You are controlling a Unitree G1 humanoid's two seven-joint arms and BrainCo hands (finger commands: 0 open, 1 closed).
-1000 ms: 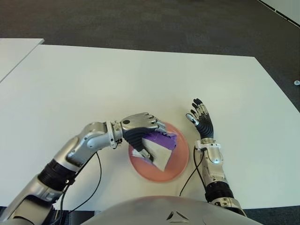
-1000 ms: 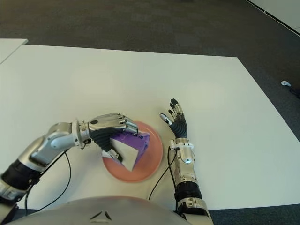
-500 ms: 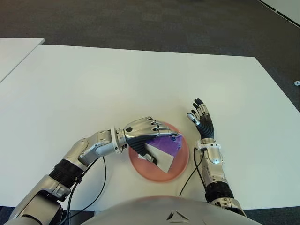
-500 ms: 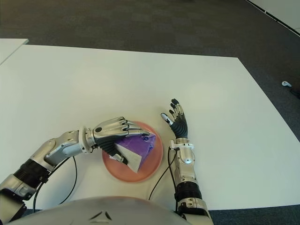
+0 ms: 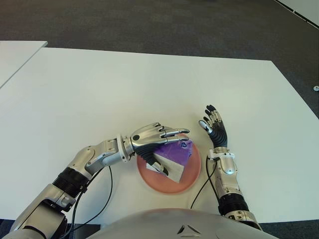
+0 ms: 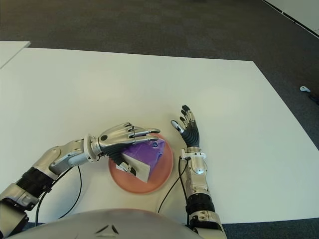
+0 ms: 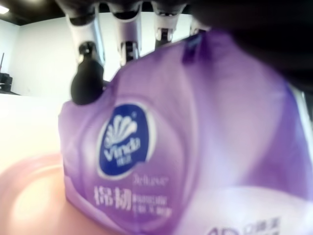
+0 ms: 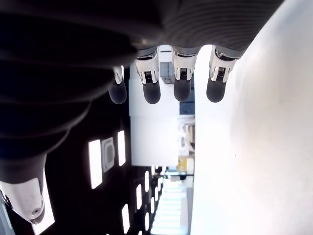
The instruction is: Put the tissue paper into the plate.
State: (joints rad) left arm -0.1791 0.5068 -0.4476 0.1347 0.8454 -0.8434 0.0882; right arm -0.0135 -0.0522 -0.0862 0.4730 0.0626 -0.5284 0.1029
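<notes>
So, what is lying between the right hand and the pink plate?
Only bare table and a thin black cable near the plate rim, seen in the left eye view; the open right hand holds nothing.

Probably office: white tables (image 5: 124, 84), carpet (image 5: 149, 25).

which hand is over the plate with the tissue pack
The left hand: its fingers reach out flat over the purple tissue pack in the pink plate. The right hand stands open beside the plate, to its right, holding nothing.
</notes>
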